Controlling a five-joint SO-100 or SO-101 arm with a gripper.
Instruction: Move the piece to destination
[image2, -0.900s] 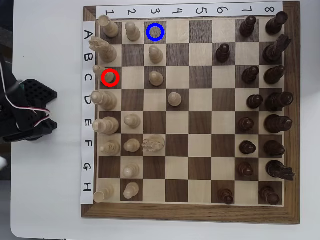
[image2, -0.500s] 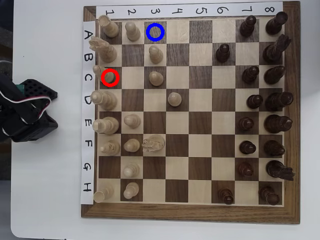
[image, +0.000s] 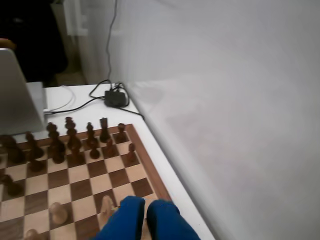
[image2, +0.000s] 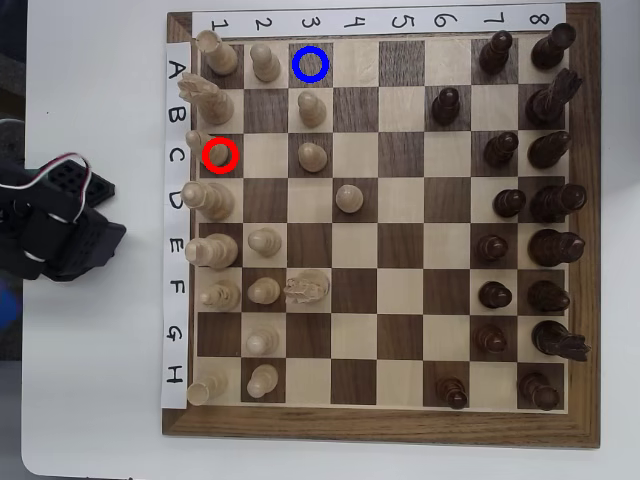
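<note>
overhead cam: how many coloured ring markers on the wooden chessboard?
2. A thin blue ring on the empty dark brown square at row A, column 3; a red ring at row C, column 1, around a light beige wooden piece. None seems hidden.

The piece (image2: 219, 154) is a light wooden chess piece, thin with a small round head. It stands up straight on a dark square in row C, column 1, inside a red ring. The goal square (image2: 311, 64) is dark brown, marked with a thin blue ring, in row A, column 3. Nothing stands on it.
</note>
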